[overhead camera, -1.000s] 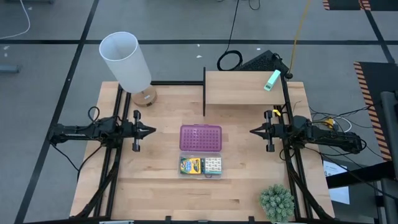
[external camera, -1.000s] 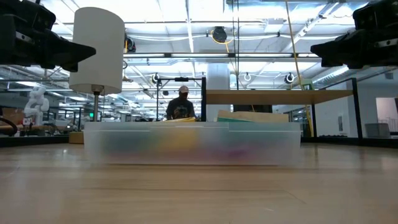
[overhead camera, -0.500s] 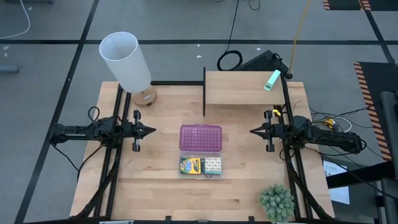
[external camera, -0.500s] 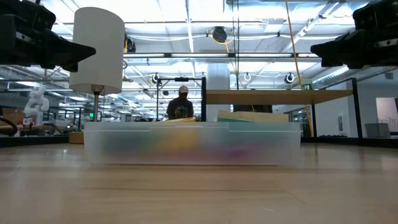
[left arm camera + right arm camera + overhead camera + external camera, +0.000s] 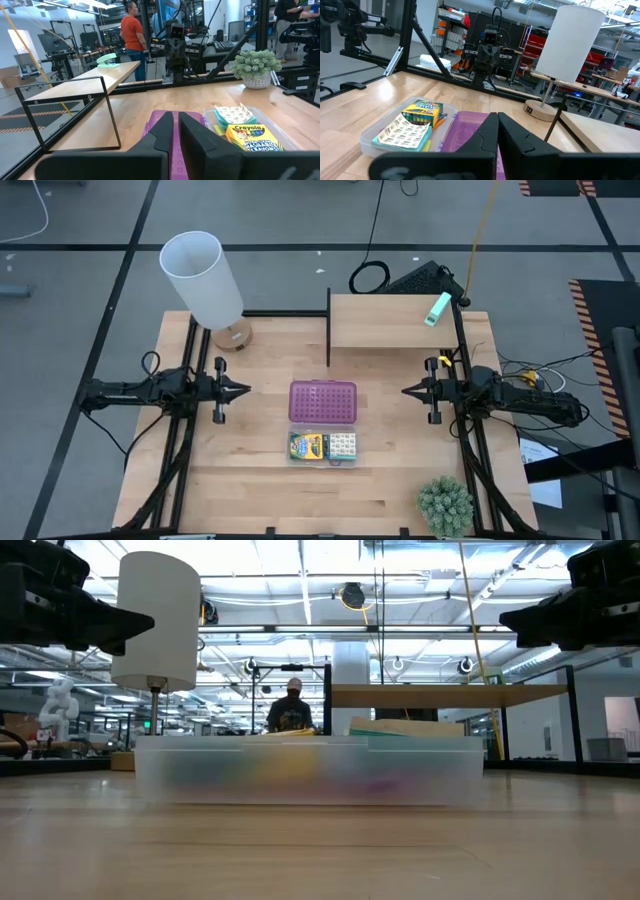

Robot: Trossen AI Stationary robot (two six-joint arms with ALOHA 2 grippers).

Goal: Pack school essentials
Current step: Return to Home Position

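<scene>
Both arms are held level at the table's sides, with the packed case lying between them.

The left gripper [image 5: 243, 391] is seen at the left edge of the wooden table [image 5: 260, 480], its fingers pressed nearly together and nothing pinched; the right gripper [image 5: 408, 391] is placed opposite at the right edge, its fingers likewise drawn together on nothing. In the middle of the table a clear case [image 5: 323, 448] is laid open, its purple studded lid [image 5: 322, 401] folded back on the far side. Inside the case the yellow-green crayon box [image 5: 309, 446] is lodged on the left, touching the pale patterned pack [image 5: 343, 445] on the right. A white lamp [image 5: 203, 278], a shelf [image 5: 390, 321] bearing a mint-green block [image 5: 437, 309], and a small plant [image 5: 445, 504] are set around the table's edges.
</scene>
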